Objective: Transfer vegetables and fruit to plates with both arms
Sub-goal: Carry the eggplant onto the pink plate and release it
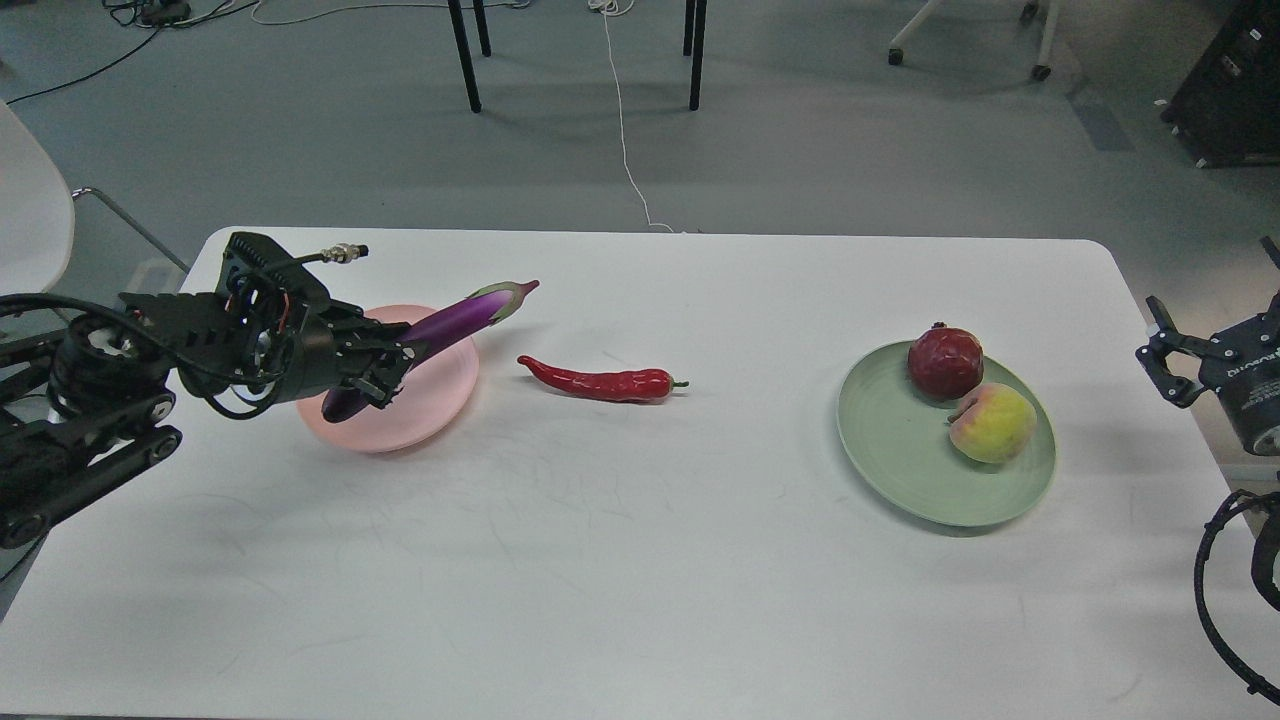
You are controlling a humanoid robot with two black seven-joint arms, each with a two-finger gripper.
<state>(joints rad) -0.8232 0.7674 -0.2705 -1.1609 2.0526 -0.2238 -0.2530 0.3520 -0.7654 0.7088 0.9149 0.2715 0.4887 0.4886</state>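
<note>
head view | eggplant (455,322) is clamped near its blunt end by left gripper (385,372), held over pink plate (440,400), long axis tilted up-right (cap end past the rim) | chili (600,381) lies just right, nearer the left arm | right gripper (1165,355) seen spread, empty, beside green plate (900,450)

A long glossy purple eggplant (455,317) with a green-pink cap is showing above a round matte pale pink plate (440,400), and a slim shiny red chili pepper (600,381) with a green stem is standing out against the white counter (640,560). On a round pale green plate (900,450), a dark red pomegranate (945,363) is sitting beside a yellow-green peach (993,422) that is blushing pink, while both black arms are showing white lettering only at the right hand (1165,362).
</note>
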